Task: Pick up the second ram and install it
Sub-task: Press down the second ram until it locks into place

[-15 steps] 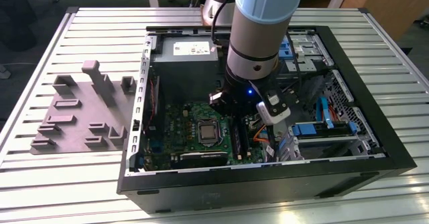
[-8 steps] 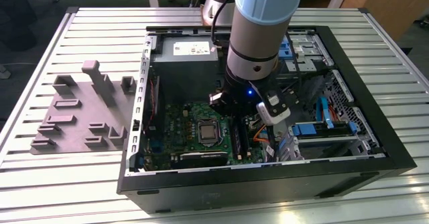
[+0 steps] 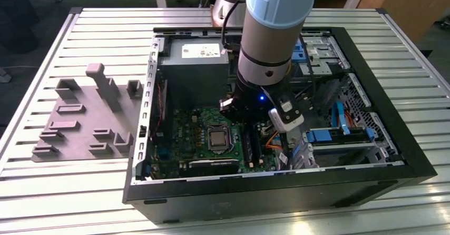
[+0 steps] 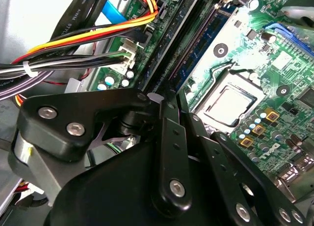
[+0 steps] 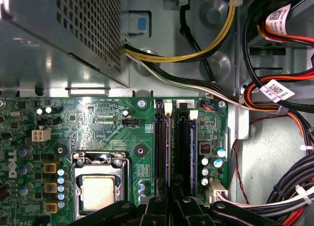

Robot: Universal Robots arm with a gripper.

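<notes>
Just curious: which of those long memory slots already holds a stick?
The slot farthest from the processor and one nearer it: a blue-faced stick stands in each, while the others look dark.

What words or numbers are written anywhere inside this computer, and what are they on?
DELL reads clearly on the green motherboard.
White sticker on the grey metal power supply box: too small.
White paper tags on the red and black wires: blurred.
Other tiny white markings on the green motherboard: too small.
White print along the black flat cable: AWM, the rest blurred.
</notes>
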